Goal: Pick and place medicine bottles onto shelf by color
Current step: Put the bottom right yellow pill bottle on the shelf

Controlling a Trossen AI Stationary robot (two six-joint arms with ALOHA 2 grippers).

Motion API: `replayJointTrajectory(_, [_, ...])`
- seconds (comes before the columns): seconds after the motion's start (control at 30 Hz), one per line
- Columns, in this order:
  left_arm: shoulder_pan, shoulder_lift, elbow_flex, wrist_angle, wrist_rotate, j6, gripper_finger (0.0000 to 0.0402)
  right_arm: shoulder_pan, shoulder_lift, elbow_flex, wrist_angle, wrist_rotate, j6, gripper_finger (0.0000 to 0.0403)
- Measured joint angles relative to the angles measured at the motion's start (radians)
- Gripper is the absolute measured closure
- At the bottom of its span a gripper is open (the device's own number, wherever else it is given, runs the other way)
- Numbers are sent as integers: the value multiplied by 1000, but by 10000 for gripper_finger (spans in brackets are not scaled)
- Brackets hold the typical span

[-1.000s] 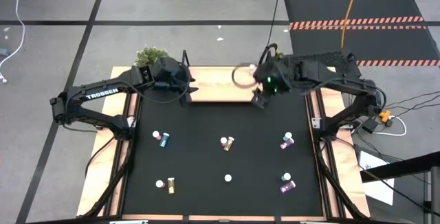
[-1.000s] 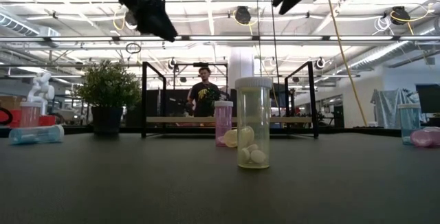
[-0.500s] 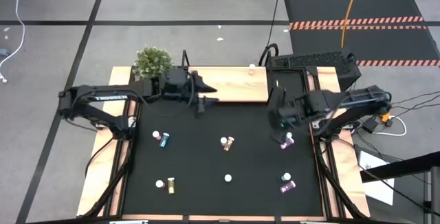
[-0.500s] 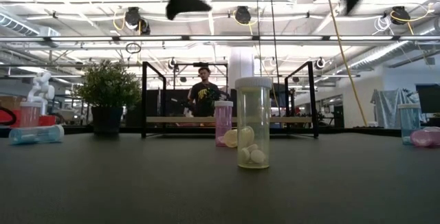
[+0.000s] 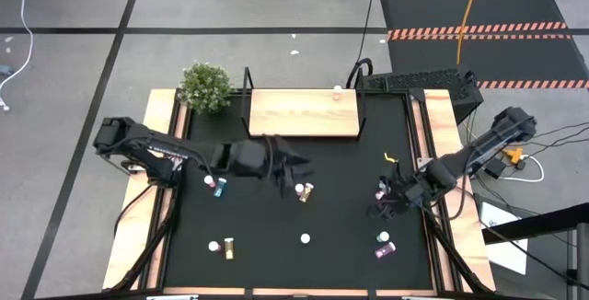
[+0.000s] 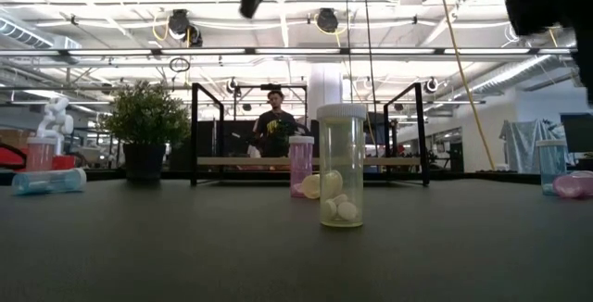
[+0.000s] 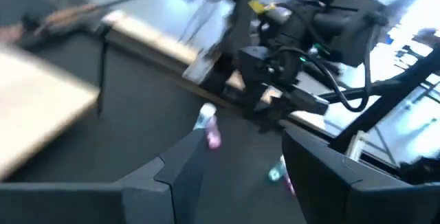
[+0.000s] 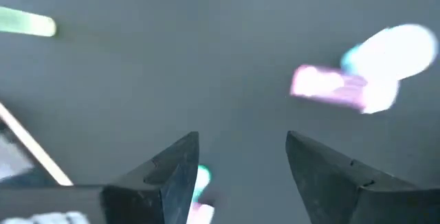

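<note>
Small white-capped medicine bottles stand or lie on the black mat: a yellow one [image 5: 304,191], a pink one [image 5: 383,188], a teal and pink pair [image 5: 383,243], a pink and teal pair [image 5: 219,186], a yellow one [image 5: 224,245] and a pale one [image 6: 341,165]. The wooden shelf [image 5: 304,113] stands at the far edge. My left gripper [image 5: 299,165] hangs open above the mat's middle, just far of the yellow bottle. My right gripper [image 5: 380,206] is open over the mat's right side, between the pink bottle and the teal and pink pair [image 8: 357,80].
A potted plant [image 5: 204,84] stands at the far left corner beside the shelf. Wooden rails [image 5: 449,236] run along the mat's left and right sides. A person [image 6: 275,121] stands in the room beyond the shelf. Bare mat lies between the bottles.
My left gripper has left the shelf's left end and gone toward the near edge and right, out over the mat's middle. My right gripper has left the shelf's right end and gone toward the near edge and right, down over the right-hand bottles. The bottles have stayed put.
</note>
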Motion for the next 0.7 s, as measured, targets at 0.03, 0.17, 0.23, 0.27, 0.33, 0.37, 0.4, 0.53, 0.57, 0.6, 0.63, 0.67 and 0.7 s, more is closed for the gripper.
replayJointTrajectory(0.03, [-17,0,0,-38,-30,-48,206,0,-7,-39,52,-25,21,190])
replayJointTrajectory(0.17, [-73,-3,0,-154,-67,-168,206,0,-16,-144,159,-79,61,191])
replayJointTrajectory(0.23, [-90,-5,0,-220,-69,-189,206,0,-16,-156,177,-79,51,191])
replayJointTrajectory(0.27, [-95,-2,0,-261,-69,-196,206,0,-16,-157,181,-76,38,191])
replayJointTrajectory(0.33, [-99,4,0,-360,-69,-210,206,-5,-16,-157,219,-64,1,191])
replayJointTrajectory(0.37, [-98,5,-1,-402,-70,-215,206,-8,-16,-157,252,-49,-14,190])
replayJointTrajectory(0.4, [-97,5,-1,-430,-70,-215,206,-9,-17,-157,286,-32,-22,191])
replayJointTrajectory(0.53, [-80,4,-1,-487,-70,-185,206,-35,-16,-157,417,73,-45,191])
replayJointTrajectory(0.57, [-72,4,-1,-481,-70,-178,206,-43,-16,-157,446,101,-46,191])
replayJointTrajectory(0.6, [-61,4,-1,-471,-70,-177,206,-49,-16,-157,470,127,-48,191])
replayJointTrajectory(0.63, [-47,3,-1,-461,-69,-177,206,-53,-16,-157,490,150,-53,191])
replayJointTrajectory(0.67, [-33,3,-1,-453,-66,-177,206,-55,-16,-157,510,172,-60,190])
replayJointTrajectory(0.7, [-18,3,-1,-443,-56,-178,206,-55,-16,-157,526,192,-67,191])
